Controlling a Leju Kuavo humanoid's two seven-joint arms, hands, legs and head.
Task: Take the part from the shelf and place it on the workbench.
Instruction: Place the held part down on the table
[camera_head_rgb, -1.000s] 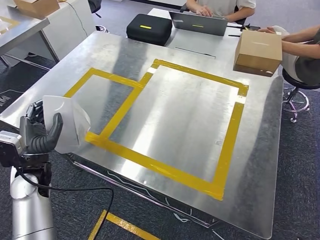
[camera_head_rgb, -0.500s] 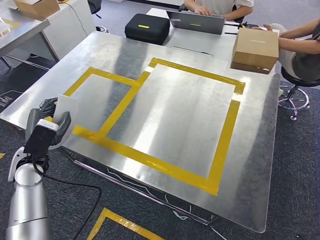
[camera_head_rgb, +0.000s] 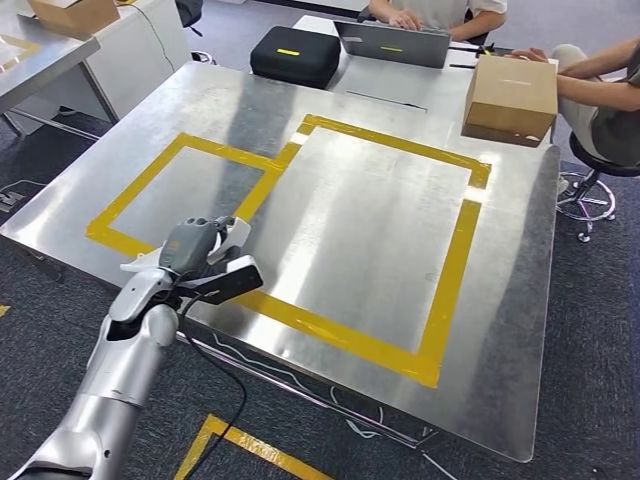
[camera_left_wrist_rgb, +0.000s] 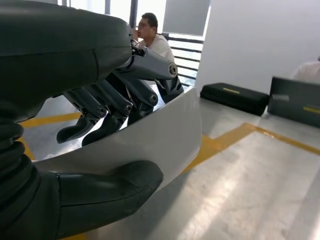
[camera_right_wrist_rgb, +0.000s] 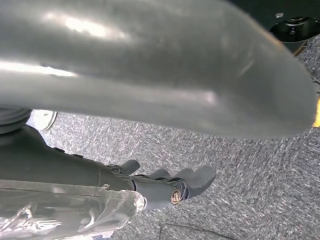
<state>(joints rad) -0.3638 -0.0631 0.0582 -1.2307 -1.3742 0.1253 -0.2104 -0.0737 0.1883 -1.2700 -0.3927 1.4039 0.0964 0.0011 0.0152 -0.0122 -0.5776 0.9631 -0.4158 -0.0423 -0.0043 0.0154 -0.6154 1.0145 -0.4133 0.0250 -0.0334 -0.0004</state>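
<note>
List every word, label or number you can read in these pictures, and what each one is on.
None can be read.
Black case: a yellow stripe, no letters to make out.
Cardboard box: a faint mark, too small to read.
White part in the left hand: blank.

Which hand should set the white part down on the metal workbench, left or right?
Left. The left hand already grips the white part over the workbench by the yellow tape. The right hand hangs over the carpet.
</note>
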